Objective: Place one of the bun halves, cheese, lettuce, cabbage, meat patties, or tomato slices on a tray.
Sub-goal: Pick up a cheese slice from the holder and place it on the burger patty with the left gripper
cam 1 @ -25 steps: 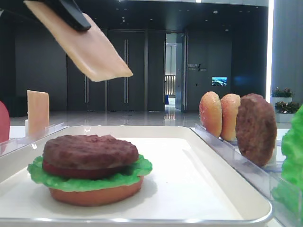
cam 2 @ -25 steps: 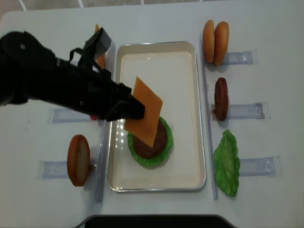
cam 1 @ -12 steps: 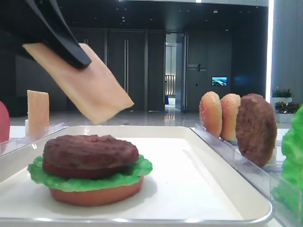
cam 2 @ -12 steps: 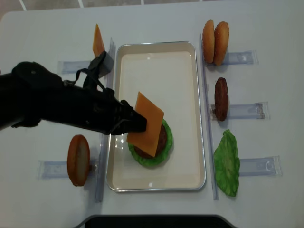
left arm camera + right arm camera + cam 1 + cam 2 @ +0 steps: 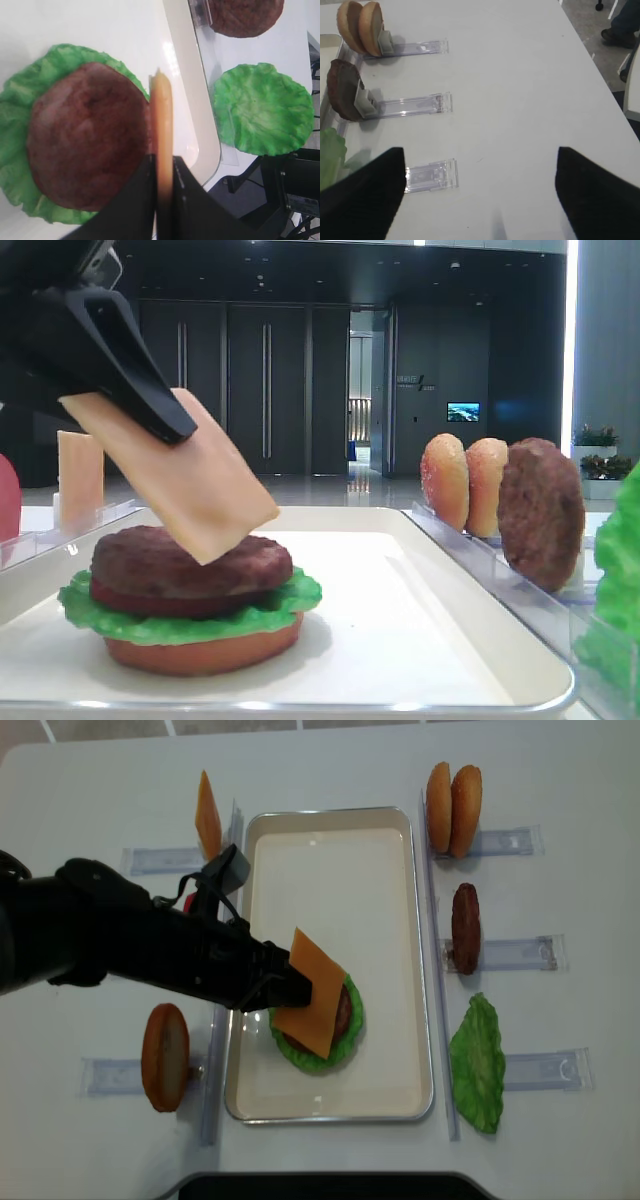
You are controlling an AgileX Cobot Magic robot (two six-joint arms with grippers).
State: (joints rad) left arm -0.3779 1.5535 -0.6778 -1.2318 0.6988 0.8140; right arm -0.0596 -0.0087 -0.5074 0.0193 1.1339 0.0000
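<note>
The far half of the tray [image 5: 330, 870] lies bare, open from above. The stacked burger [image 5: 320, 1020] fills its near middle. Upright buns [image 5: 452, 808], a patty [image 5: 465, 928] and clear racks [image 5: 520, 952] line the right side.

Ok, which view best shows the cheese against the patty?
The high exterior view: the cheese hangs tilted in the left gripper, corner low over the patty. Overhead shows overlap only; left wrist shows it edge-on; right wrist nothing.

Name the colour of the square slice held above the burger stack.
The cheese is pale orange-tan, seen best in the high exterior view.
</note>
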